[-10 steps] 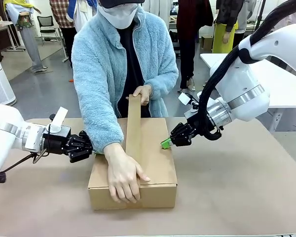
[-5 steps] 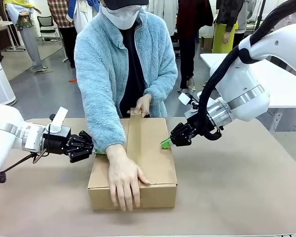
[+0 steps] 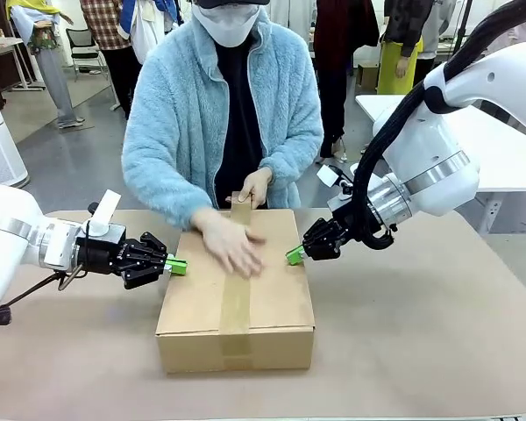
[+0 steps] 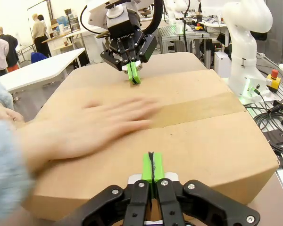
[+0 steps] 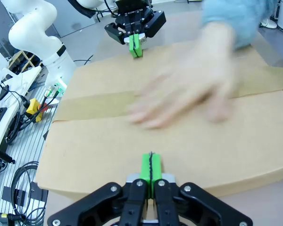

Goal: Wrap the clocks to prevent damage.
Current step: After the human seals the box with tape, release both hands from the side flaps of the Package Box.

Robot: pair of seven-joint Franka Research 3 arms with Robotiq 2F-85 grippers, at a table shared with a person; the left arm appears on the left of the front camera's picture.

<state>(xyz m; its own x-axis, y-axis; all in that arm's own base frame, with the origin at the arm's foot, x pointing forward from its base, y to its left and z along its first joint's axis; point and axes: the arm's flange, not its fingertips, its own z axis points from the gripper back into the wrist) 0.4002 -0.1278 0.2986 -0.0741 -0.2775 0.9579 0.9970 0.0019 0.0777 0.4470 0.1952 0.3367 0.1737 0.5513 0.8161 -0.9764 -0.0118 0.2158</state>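
**Box hemmed in at three sides**

The box (image 3: 236,298) fills mid-table. Left gripper (image 3: 177,265) blocks its 9 o'clock edge, right gripper (image 3: 294,256) its 3 o'clock edge; a hand (image 3: 231,243) sweeps the top. Bare table (image 3: 421,333) lies open at 4 o'clock.

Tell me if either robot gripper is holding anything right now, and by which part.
Neither holds anything. The left gripper and right gripper are shut on nothing, their green tips resting on top of the brown cardboard box near opposite edges.
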